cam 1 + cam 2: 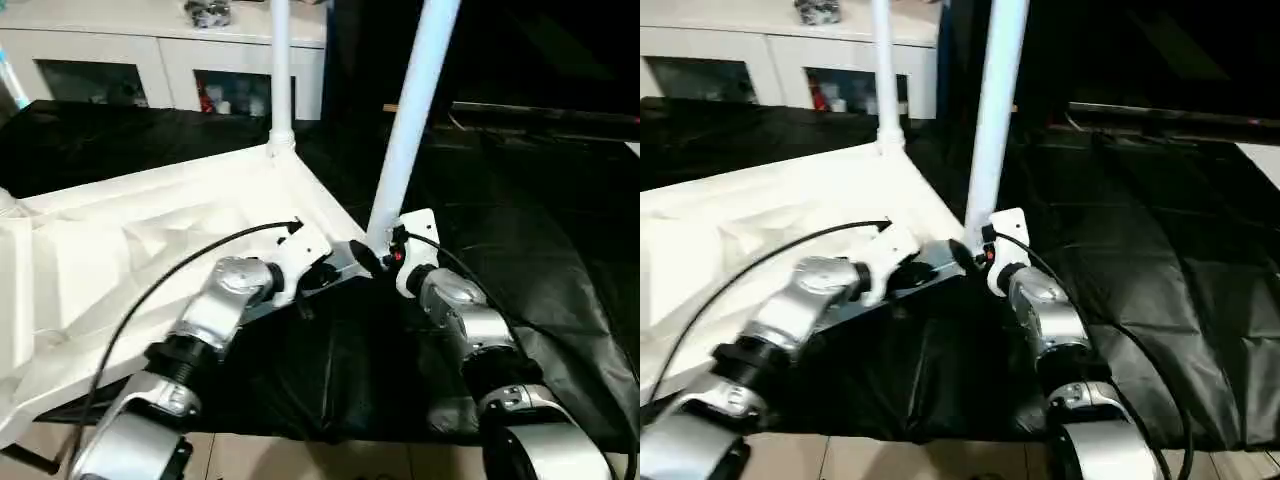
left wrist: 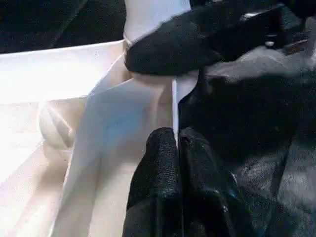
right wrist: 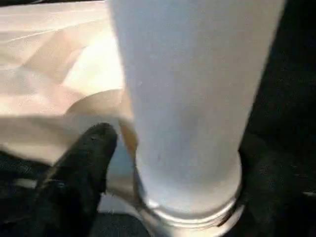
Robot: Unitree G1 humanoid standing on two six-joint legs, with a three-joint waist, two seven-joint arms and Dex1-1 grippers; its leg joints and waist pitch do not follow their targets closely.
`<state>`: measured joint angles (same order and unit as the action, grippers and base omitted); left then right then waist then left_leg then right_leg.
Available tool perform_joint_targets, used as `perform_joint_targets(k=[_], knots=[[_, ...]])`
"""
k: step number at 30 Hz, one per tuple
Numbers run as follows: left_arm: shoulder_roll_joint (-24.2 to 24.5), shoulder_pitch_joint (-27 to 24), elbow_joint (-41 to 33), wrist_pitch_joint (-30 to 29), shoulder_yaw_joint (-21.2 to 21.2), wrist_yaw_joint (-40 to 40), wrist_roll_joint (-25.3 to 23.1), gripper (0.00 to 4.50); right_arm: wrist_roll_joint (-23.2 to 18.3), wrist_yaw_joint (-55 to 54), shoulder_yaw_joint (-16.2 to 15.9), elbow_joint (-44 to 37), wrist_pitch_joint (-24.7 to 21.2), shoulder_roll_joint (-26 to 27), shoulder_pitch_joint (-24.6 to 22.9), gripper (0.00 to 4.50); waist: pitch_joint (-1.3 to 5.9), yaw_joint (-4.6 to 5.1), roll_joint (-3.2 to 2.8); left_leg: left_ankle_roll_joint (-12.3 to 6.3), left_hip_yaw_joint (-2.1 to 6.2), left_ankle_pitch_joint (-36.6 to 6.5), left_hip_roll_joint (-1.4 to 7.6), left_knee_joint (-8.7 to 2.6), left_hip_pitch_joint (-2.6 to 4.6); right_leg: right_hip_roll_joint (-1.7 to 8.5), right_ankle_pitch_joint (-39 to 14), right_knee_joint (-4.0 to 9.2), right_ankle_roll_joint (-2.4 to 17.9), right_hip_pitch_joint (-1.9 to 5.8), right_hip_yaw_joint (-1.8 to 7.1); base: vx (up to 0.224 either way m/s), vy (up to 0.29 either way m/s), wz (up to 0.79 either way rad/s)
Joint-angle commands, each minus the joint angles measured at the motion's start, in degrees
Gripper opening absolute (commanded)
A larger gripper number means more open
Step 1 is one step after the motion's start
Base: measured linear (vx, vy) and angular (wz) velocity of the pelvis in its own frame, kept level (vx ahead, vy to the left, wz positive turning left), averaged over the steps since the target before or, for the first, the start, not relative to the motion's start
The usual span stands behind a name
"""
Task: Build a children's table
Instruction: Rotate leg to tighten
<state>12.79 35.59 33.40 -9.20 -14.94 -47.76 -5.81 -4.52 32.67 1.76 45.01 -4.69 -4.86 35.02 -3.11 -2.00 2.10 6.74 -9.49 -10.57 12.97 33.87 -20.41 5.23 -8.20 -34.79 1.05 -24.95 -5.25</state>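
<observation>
A big work table draped in crinkled, glossy black cloth fills the middle and right of the head views. Behind it, along the upper left, stands a white cabinet with glass doors, its shelves too dim to read. The white plastic tabletop lies upside down across the left half, ribbed and ridged, its left end cut off by the frame edge. Two smooth white tube legs stand in its corner sockets: the far leg at upper centre and the near leg leaning rightward, both tops cut off.

The two silver forearms rise from the bottom edge and partly cover the tabletop's near corner. The left gripper has its black fingers pressed together on the thin upright rim of the tabletop by that corner. The right gripper sits at the base of the near leg, its fingers spread wide on either side of the tube, one clearly apart from it.
</observation>
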Motion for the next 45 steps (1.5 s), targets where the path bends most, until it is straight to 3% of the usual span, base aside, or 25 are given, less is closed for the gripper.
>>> perform_joint_targets(k=[1,3,6,13,17,21,22,23,26,35,38,41,43,45], knots=[[-0.1,-0.4,-4.0,2.6,-1.3,-3.9,2.1,0.0,0.1,6.1,-3.9,-2.0,0.3,-0.2,-0.9,3.99,4.2,-0.26,-0.67,-2.66,-0.69,-14.3,-0.34,-3.86,-0.34,1.99,-16.4,4.45,10.9,4.26,2.22,0.0,0.0,0.0],[1.9,-1.7,-5.6,3.7,-2.0,-8.5,3.3,0.0,0.0,13.0,-5.4,-3.5,0.6,-4.0,-2.0,3.99,4.17,-0.31,-0.6,-3.27,-0.74,-14.4,-0.23,-3.84,-0.32,1.98,-15.9,4.41,11.3,4.29,2.29,0.0,0.0,0.0],[2.7,-2.2,-6.3,3.9,-2.2,-10.4,4.0,0.0,0.1,16.4,-6.4,-4.3,0.9,-5.4,-2.6,3.99,4.14,-0.46,-0.83,-3.7,-0.8,-14.1,-0.12,-3.79,-0.21,2.0,-15.0,4.29,12.1,4.12,2.36,0.0,0.0,0.0],[6.1,-3.6,-8.3,4.3,-3.1,-17.5,5.4,0.0,0.5,29.9,-11.0,-7.6,1.1,-10.9,-4.8,3.99,3.88,-1.14,-0.76,-2.89,-0.65,-16.2,-0.03,-4.04,-0.1,2.07,-19.2,4.62,10.7,4.15,2.32,0.0,0.0,0.0],[7.7,-4.2,-9.5,4.0,-3.7,-21.0,6.3,0.0,-0.7,35.6,-12.9,-10.3,0.7,-12.3,-5.8,3.83,4.04,-1.39,-0.67,-3.11,-0.68,-15.0,0.01,-3.98,-0.07,1.98,-17.5,4.37,11.1,4.19,2.37,0.0,0.0,0.0],[8.4,-4.3,-9.9,3.0,-3.9,-22.8,6.9,0.0,-1.3,37.6,-13.3,-11.4,-0.1,-12.6,-6.3,3.56,4.0,-1.53,-0.43,-3.31,-0.76,-14.5,0.03,-3.95,-0.09,1.98,-17.1,4.2,11.4,4.14,2.4,0.0,0.0,0.0],[8.7,-4.5,-10.1,2.6,-4.1,-23.6,7.1,0.0,-1.6,38.3,-13.4,-11.9,-0.5,-12.7,-6.5,3.48,3.99,-1.48,-0.07,-3.22,-0.8,-14.5,0.04,-3.95,-0.14,1.97,-17.7,4.29,11.2,4.14,2.38,0.0,0.0,0.0],[8.8,-4.5,-10.1,2.6,-4.1,-23.7,7.1,0.0,-1.7,38.7,-13.6,-12.1,-0.7,-12.8,-6.6,3.38,3.92,-1.56,-0.28,-3.12,-0.75,-14.6,0.04,-3.99,-0.12,2.04,-18.5,4.32,11.0,4.11,2.38,0.0,0.0,0.0],[8.8,-4.5,-10.0,2.2,-3.9,-23.8,7.1,0.0,-1.8,39.6,-14.0,-12.4,-1.0,-12.9,-6.7,3.12,3.93,-1.52,-0.21,-2.85,-0.73,-14.6,-0.02,-3.98,-0.09,2.08,-19.9,4.48,10.3,4.06,2.38,0.0,0.0,0.0],[7.6,-3.9,-9.2,0.7,-3.3,-21.6,6.8,0.0,-2.4,37.2,-12.9,-11.4,-2.8,-10.5,-7.1,2.76,3.99,-1.69,-0.43,-2.73,-0.71,-14.2,-0.06,-3.95,-0.17,2.06,-18.5,4.38,10.7,4.17,2.34,0.0,0.0,0.0],[6.7,-3.1,-8.0,0.9,-2.6,-18.3,5.8,0.0,-1.9,32.7,-11.8,-10.0,-2.8,-8.8,-6.6,2.74,3.75,-1.48,-0.4,-2.08,-0.66,-16.1,-0.21,-4.04,-0.02,2.06,-22.6,4.88,9.4,3.94,2.21,0.0,0.0,0.0],[4.5,-1.6,-5.8,0.4,-1.4,-11.8,3.9,0.0,0.4,22.5,-10.7,-7.0,-2.8,-5.5,-5.4,2.73,3.43,-1.03,-0.05,-1.15,-0.48,-18.7,-0.72,-3.82,0.43,2.05,-33.2,6.32,4.9,3.48,1.55,0.0,0.0,0.0],[3.8,-1.1,-5.2,0.2,-1.1,-9.7,3.2,0.0,1.2,19.2,-10.4,-6.0,-3.0,-4.4,-5.0,2.72,3.4,-0.82,-0.1,-0.88,-0.35,-18.9,-0.92,-3.67,0.38,2.1,-36.2,6.79,3.0,3.3,1.26,0.0,0.0,0.0],[0.6,0.8,-2.9,-2.1,0.2,-1.5,1.7,0.0,1.5,6.1,-7.2,-1.9,-3.5,0.4,-2.6,2.72,3.4,-0.29,-0.29,-0.38,-0.16,-19.3,-0.98,-3.63,0.3,2.09,-37.5,7.02,2.0,3.22,0.81,0.0,0.0,0.0]])
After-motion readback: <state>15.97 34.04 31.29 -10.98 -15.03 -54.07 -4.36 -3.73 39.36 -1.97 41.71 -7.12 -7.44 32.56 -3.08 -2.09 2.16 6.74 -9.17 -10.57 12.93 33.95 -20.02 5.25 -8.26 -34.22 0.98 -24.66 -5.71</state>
